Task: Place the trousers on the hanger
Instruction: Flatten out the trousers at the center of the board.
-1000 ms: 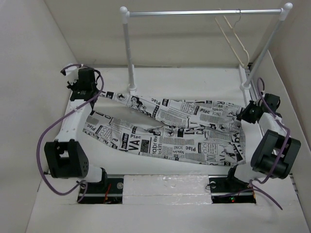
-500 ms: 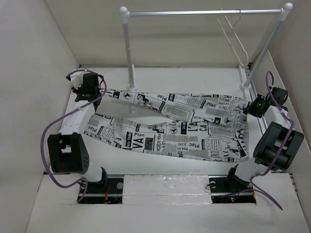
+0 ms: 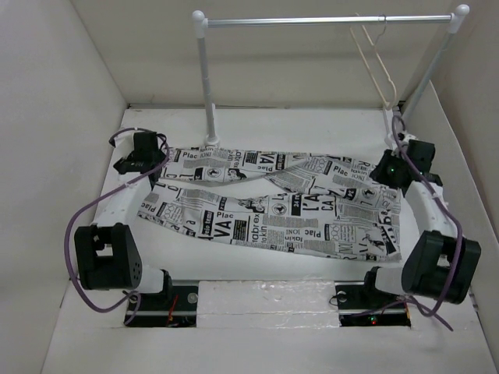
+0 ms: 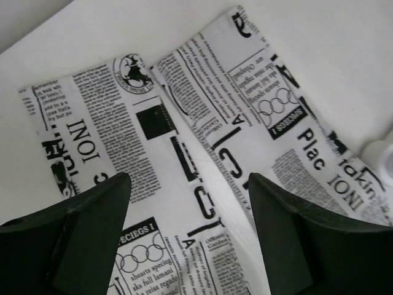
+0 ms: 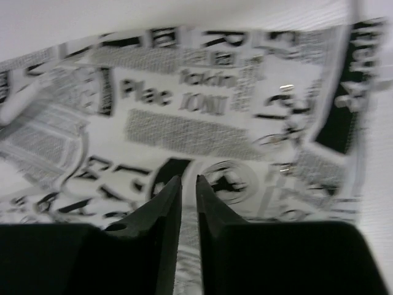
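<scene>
The trousers [image 3: 273, 206], white with black newspaper print, lie flat across the table with the leg ends at the left and the waist at the right. My left gripper [image 3: 153, 167] hovers over the two leg ends [image 4: 202, 110]. Its jaws [image 4: 189, 178] are spread wide and grip nothing. My right gripper [image 3: 383, 173] sits at the waist end, and its fingers [image 5: 187, 179] are a narrow gap apart just above the blurred cloth [image 5: 184, 117]. The cream hanger [image 3: 378, 58] hangs from the rail's bar at the far right, away from both grippers.
The clothes rail [image 3: 327, 21] spans the back of the table on two white posts. The left post's foot [image 3: 212, 142] touches the trousers' far edge and shows in the left wrist view [image 4: 381, 157]. White walls close in the left, back and right sides.
The left arm moved down and the right arm moved up. The left gripper went from shut to wide open, dropping the far leg's end. The right jaws stayed almost shut.
</scene>
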Tool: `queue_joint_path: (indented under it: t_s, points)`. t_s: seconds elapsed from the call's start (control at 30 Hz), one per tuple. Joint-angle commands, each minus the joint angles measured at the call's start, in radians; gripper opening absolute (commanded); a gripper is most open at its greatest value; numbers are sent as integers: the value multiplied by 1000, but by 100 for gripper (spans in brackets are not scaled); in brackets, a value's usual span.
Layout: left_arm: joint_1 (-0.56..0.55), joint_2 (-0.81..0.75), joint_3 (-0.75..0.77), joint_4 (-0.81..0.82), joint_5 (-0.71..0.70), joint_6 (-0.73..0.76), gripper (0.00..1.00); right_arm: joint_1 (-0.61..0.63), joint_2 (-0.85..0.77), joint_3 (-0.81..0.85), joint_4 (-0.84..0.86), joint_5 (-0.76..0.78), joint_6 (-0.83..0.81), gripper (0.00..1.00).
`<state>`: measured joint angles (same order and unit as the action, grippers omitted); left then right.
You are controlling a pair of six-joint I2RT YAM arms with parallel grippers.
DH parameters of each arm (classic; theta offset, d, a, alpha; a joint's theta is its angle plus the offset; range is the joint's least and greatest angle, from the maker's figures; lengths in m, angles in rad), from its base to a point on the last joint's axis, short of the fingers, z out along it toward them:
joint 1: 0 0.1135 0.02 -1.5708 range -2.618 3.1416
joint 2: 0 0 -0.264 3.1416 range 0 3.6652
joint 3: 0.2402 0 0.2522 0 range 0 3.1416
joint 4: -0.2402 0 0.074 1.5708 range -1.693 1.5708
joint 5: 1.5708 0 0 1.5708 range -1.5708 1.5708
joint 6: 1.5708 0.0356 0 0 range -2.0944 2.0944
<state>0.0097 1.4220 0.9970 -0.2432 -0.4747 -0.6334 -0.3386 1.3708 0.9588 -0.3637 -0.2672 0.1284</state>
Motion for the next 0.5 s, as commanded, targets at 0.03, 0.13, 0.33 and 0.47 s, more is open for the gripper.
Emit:
queue_joint_path:
  t_s: [0.03,0.13,0.33,0.47]
  points:
    - [6,-12,34,-4,100,7,69,146,-131,-112,29,-58,-76,5]
    - [-22,-43,32,-18,186,46,44,349,-144,-158,10,-138,-149,0]
    - [-70,-230,-174,21,370,61,0,890,-58,-160,46,-32,-138,39]
    - [-50,-186,-244,-1,436,64,0,1059,95,-94,98,-17,-130,43]
